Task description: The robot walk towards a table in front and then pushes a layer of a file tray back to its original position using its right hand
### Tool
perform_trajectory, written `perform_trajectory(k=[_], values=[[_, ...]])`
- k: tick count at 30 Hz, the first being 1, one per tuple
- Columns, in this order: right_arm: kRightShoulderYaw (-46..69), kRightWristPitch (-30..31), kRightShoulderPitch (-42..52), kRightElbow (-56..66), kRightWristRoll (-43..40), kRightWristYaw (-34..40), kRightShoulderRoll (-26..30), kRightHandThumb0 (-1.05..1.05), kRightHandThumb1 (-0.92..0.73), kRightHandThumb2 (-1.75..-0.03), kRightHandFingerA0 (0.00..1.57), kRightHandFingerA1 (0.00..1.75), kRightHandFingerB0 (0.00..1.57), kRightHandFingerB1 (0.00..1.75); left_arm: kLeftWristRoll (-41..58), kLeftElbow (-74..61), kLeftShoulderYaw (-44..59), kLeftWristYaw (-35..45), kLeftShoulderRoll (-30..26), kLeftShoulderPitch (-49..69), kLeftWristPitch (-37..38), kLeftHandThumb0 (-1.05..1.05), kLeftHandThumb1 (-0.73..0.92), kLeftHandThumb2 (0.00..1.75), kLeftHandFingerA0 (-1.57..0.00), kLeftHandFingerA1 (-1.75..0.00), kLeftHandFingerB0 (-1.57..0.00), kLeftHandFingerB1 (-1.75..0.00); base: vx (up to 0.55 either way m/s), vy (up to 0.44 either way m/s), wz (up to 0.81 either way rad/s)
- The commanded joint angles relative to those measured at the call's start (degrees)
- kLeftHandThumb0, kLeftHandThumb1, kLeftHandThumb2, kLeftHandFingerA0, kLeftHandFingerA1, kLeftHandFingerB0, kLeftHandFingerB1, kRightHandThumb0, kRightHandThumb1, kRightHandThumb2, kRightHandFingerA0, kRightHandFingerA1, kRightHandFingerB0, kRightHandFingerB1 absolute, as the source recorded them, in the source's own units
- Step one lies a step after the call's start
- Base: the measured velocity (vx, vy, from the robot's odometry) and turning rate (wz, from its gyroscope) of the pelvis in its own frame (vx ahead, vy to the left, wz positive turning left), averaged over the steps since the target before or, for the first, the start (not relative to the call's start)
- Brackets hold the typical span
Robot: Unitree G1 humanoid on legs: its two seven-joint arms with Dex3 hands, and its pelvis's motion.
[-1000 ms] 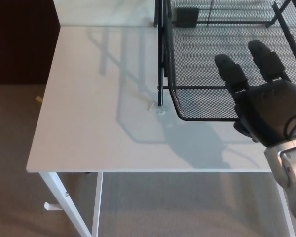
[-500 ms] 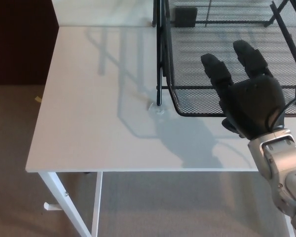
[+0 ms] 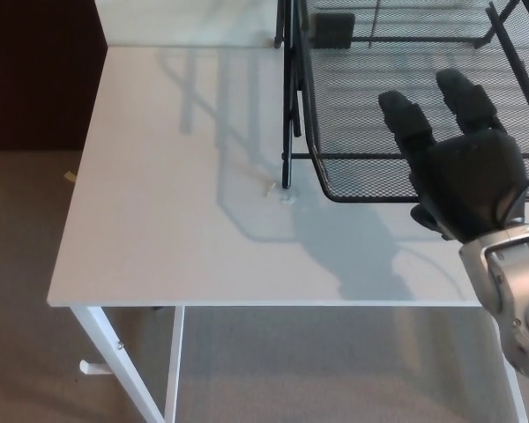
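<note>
The file tray runs off the top and right edges; its front rim is partly hidden.

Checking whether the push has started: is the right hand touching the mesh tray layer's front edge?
Cannot tell. In the head view the right hand overlaps the mesh tray layer from above, hiding any contact or gap.

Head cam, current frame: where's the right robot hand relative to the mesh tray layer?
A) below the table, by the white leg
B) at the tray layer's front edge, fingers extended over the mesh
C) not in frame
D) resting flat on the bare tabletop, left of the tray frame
B: the right robot hand sits at the front rim of the mesh tray layer, with its fingers spread out over the mesh, above the white table.
</note>
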State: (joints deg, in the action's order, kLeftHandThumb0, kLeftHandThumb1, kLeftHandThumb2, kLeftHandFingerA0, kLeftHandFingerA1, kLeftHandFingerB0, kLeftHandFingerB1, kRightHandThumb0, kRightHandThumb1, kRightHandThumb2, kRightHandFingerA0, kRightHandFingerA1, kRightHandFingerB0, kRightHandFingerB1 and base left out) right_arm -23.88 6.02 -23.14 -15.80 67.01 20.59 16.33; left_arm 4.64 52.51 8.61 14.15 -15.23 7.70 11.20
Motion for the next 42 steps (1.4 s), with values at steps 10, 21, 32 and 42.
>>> perform_trajectory(k=[10,21,32,42], values=[[1.26,-3.71,11.87,25.68,-4.44,-4.71,4.07,-0.56,-0.37,-0.74,0.01,0.07,0.10,0.25,-0.77,-0.29,-0.07,-0.63,-0.94,0.19,-0.78,-0.01,0.43,0.86,-0.44,-0.62,-0.24,-0.51,0.00,0.000,0.00],[2.69,-8.26,24.77,37.37,-6.62,-6.61,7.69,-0.58,-0.38,-0.75,0.00,0.10,0.04,0.24,-0.73,-0.80,-0.53,-0.15,-1.04,-0.13,-0.92,0.00,0.42,0.86,-0.43,-0.62,-0.24,-0.51,0.00,0.000,0.00],[19.92,-27.90,59.55,59.65,-24.33,5.39,10.71,-0.56,-0.36,-0.70,0.00,0.04,0.12,0.21,-1.22,-0.83,-0.95,0.44,-2.39,-1.62,-1.63,-0.02,0.61,0.57,-0.48,-0.44,-0.37,-0.37,0.00,0.000,0.00],[20.66,-40.03,69.75,26.52,-35.18,11.34,4.58,-0.27,-0.44,-0.93,0.01,0.51,0.00,0.47,-1.50,-0.06,-1.53,-0.16,-1.47,0.30,-0.17,-0.05,0.60,0.56,-0.51,-0.47,-0.37,-0.38,0.00,0.000,0.00]])
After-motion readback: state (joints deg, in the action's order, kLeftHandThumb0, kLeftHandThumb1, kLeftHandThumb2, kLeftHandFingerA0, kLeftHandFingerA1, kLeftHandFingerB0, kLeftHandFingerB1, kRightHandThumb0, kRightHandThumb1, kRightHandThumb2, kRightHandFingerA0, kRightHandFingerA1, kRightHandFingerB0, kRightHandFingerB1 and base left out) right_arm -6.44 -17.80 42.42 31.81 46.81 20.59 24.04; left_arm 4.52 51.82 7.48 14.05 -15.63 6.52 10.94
